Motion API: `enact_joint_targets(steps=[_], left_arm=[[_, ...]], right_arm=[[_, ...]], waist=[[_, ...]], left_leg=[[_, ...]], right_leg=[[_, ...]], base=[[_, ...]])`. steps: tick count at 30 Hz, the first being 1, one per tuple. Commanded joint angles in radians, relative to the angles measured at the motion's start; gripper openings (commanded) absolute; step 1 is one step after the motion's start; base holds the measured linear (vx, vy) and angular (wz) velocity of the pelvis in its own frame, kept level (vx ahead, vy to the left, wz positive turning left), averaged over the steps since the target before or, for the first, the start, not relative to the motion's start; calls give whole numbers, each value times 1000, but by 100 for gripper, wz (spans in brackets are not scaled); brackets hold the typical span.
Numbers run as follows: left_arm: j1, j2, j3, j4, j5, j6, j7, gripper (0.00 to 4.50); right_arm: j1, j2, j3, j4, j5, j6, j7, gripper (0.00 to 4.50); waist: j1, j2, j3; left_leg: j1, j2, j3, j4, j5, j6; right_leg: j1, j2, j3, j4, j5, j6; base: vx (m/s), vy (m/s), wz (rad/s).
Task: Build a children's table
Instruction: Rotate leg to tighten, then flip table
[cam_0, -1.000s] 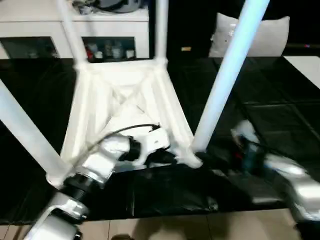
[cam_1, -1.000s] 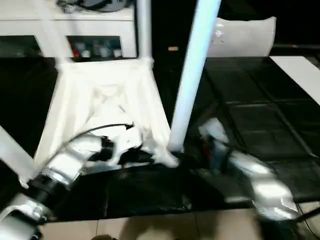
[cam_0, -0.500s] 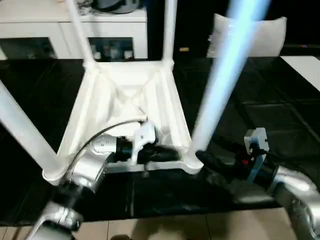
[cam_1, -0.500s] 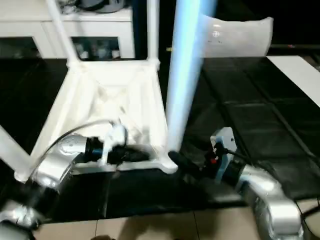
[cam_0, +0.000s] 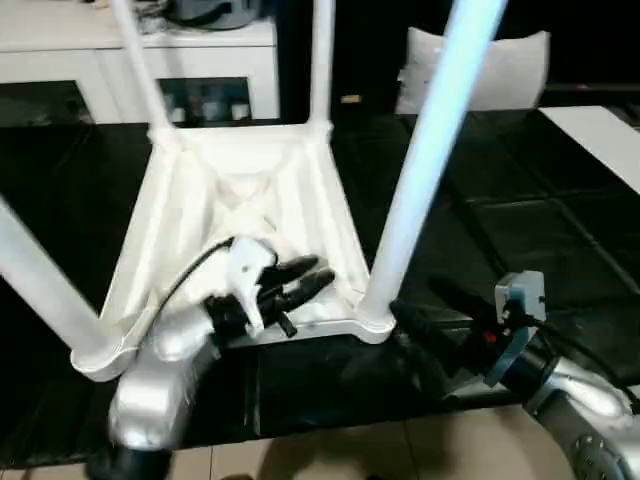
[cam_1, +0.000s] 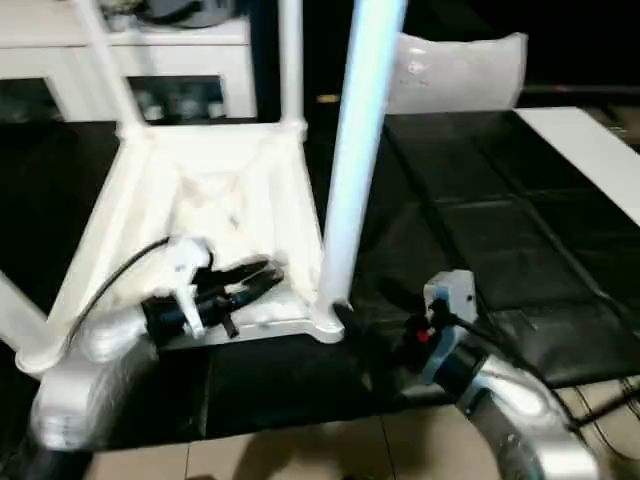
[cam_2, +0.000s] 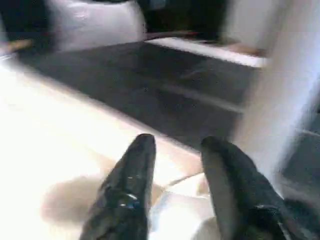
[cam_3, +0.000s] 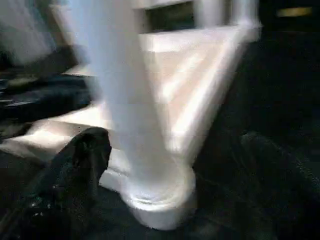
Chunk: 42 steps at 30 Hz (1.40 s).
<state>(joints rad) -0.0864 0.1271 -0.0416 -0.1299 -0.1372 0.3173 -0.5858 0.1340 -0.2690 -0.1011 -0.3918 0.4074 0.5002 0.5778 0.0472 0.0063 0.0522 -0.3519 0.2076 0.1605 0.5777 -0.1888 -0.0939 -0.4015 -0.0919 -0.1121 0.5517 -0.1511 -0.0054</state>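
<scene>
The children's table (cam_0: 240, 200) lies upside down on the black worktop (cam_0: 560, 230), its ribbed underside facing up and its legs rising from the corner sockets. On the left, the near left leg (cam_0: 40, 290) leans out toward the picture's edge. The left claw (cam_0: 305, 282) hovers over the near rim of the tabletop, pointing to the right, toward the near right leg (cam_0: 420, 170); its two black fingers (cam_2: 131, 172) are partly open and hold nothing. This leg stands with its long axis almost upright, slightly tilted, and its foot sits in the corner socket (cam_0: 375, 325). On the right, the right claw (cam_0: 420, 320) is low over the worktop, fingers wide open and empty, just beside the socket. Both claws are near this leg, one on each side; the right one seems the nearer for gripping its base.
</scene>
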Motion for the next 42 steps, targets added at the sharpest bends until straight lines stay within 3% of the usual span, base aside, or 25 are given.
enact_joint_targets(steps=[1,3,9,10,11,12,13,14,16,17,18,19,20,21,22,23,24,25,26,27,28,32,35,38,42], left_arm=[[22,-26,40,-32,35,23,112,174],[33,-54,61,-52,22,52,152,174],[26,-52,44,-87,29,67,182,174],[34,-55,40,-99,38,81,205,174],[36,-57,41,-102,39,83,212,174],[34,-56,43,-100,49,101,227,174],[33,-57,44,-100,51,104,232,174],[33,-57,44,-100,47,101,229,174],[34,-57,41,-104,39,99,227,174],[35,-55,39,-108,37,101,229,174],[38,-51,33,-110,38,99,228,174],[42,-46,26,-112,41,97,228,174],[50,-40,16,-113,46,94,229,174],[52,-38,14,-114,47,94,231,174],[53,-37,12,-114,48,95,233,174],[56,-36,11,-115,45,93,232,174],[60,-34,10,-116,43,91,230,174],[63,-32,10,-117,40,86,226,174],[67,-31,11,-117,36,81,220,174],[76,-26,12,-122,29,69,208,201],[79,-25,13,-124,25,66,204,208],[111,-12,12,-151,-26,60,169,240],[164,19,1,-183,-55,36,103,250],[221,45,14,-201,-112,6,27,271],[292,87,38,-209,-175,-53,-70,293]], right_arm=[[-12,15,-7,6,-25,-18,-51,450],[-19,24,-5,4,-15,-12,-59,450],[-20,8,37,-9,-38,-4,-55,450],[-22,11,42,-10,-42,-6,-67,450],[-23,13,43,-11,-41,-5,-71,450],[-27,13,44,-10,-41,-6,-74,450],[-28,12,45,-10,-42,-7,-74,450],[-30,10,46,-9,-42,-7,-72,450],[-32,6,47,-8,-40,-7,-69,450],[-33,4,48,-7,-39,-8,-69,450],[-33,0,50,-6,-39,-8,-67,450],[-33,-5,53,-4,-40,-12,-63,450],[-33,-11,56,-1,-42,-16,-56,450],[-34,-14,58,2,-44,-21,-52,450],[-34,-17,60,3,-46,-24,-50,450],[-35,-21,62,5,-48,-34,-47,450],[-36,-23,62,7,-47,-38,-44,450],[-36,-25,62,8,-43,-40,-39,450],[-35,-28,63,7,-41,-44,-33,450],[-33,-34,61,3,-23,-45,-13,450],[-32,-36,60,1,-18,-45,-7,450],[-22,-67,61,-18,24,-41,54,450],[-17,-115,69,-39,72,-29,138,450],[-15,-160,88,-70,123,3,221,450],[-59,-187,108,-80,180,44,286,450]], waist=[[-9,0,-38],[-23,-6,-36],[-19,-6,-37],[-16,-3,-44],[-12,-4,-62],[-11,-1,-72],[-14,-6,-81],[-12,-5,-92],[-8,-6,-94],[-14,0,-63],[-24,1,-47],[-46,4,-20],[-50,22,-1],[34,47,0],[28,22,-9],[31,1,-15],[34,-27,3],[23,-45,15],[38,-35,3],[35,-34,1],[34,-16,-7],[4,0,-10],[-2,-3,-8],[-2,10,-20],[-1,3,-27]], left_leg=[[-2,5,-5,-71,-386,33],[0,3,-11,-71,-415,42],[-13,10,-13,-78,-353,54],[-32,15,-11,-73,-218,78],[-46,9,-2,-45,32,143],[-49,5,0,-35,140,185],[-74,-20,7,-13,259,267],[-79,-26,7,-4,274,297],[-86,-27,11,5,171,344],[-57,-2,9,-19,-221,237],[-35,3,5,-24,-375,175],[-6,9,-11,-28,-589,80],[3,32,-17,-58,-714,59],[-120,57,5,-160,-854,-10],[-65,86,19,-188,-849,20],[-35,77,13,-144,-777,4],[45,-11,2,30,-548,-61],[62,-27,4,113,-383,-19],[5,-31,-33,92,-150,20],[-12,-12,-37,10,-206,-4],[-10,4,-43,-38,-294,-7],[-9,25,-54,-79,-387,23],[-11,21,-53,-79,-426,23],[-12,23,-50,-77,-355,38],[-12,24,-39,-73,-333,52]], right_leg=[[37,-33,14,-113,-625,29],[41,-35,4,-120,-630,33],[41,-39,23,-107,-518,-8],[38,-31,28,-93,-365,-53],[23,-20,28,-73,-94,-130],[13,-10,23,-59,16,-170],[8,-8,13,-49,133,-207],[6,-8,7,-50,141,-215],[-8,-9,-3,-74,-14,-208],[-12,-18,-17,-112,-503,-103],[-20,-14,-32,-126,-657,-40],[-32,6,-86,-174,-812,102],[-29,35,-137,-177,-778,126],[96,18,-64,129,-381,-22],[85,12,17,180,-323,-13],[78,-21,78,157,-488,27],[-45,-117,84,-96,-1043,64],[-77,-146,92,-145,-1199,79],[8,-160,101,-120,-1174,64],[38,-108,65,-83,-995,49],[47,-64,59,-56,-748,15],[72,-56,61,-51,-475,-78],[67,-61,68,-58,-522,-78],[73,-60,76,-51,-412,-109],[66,-58,83,-44,-370,-140]], base=[[0,0,0],[0,0,0],[0,0,0],[0,0,0],[0,0,0],[0,0,0],[0,0,0],[0,0,0],[-30,0,1],[-89,5,0],[-89,5,0],[-122,-3,-5],[0,0,0],[0,0,0],[0,0,0],[-64,-112,-4],[-64,-112,-4],[-58,-72,-14],[-42,2,-19],[-42,2,-19],[0,0,0],[-4,15,-2],[-8,60,-8],[3,19,-2],[25,-2,0]])
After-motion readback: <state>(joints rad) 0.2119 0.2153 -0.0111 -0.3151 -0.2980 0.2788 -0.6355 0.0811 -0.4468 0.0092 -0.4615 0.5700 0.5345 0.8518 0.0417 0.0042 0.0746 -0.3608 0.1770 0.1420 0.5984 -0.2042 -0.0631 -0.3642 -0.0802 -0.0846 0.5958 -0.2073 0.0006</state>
